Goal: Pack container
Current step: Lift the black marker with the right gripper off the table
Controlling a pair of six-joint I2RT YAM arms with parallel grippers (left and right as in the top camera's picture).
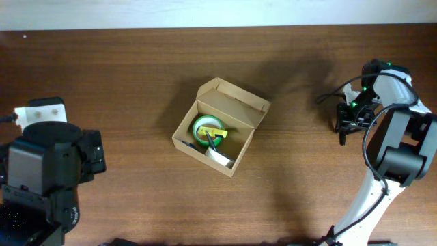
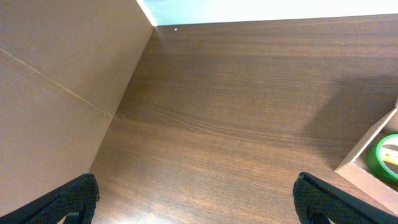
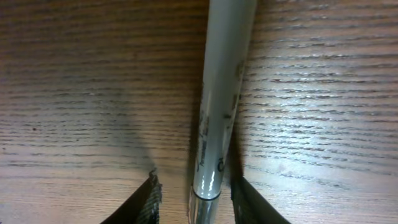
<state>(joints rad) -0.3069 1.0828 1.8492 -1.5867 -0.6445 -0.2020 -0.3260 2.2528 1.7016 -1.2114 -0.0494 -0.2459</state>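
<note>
The container (image 1: 235, 101), a tan cardboard box with its flap lid up, sits at the table's middle and holds a green tape roll (image 1: 203, 130) and a yellow item (image 1: 216, 132). Its corner (image 2: 367, 158) and the tape roll (image 2: 385, 158) show at the right edge of the left wrist view. A grey marker (image 3: 221, 93) lies on the wood at the far right. My right gripper (image 3: 196, 186) straddles the marker's end, jaws narrow, with a gap still showing on the left side. My left gripper (image 2: 196, 193) is wide open over bare wood.
A tan flat panel (image 2: 56, 93) fills the left of the left wrist view. A white mount is fixed to the left arm's black body (image 1: 44, 178). The right arm (image 1: 396, 137) stands along the table's right edge.
</note>
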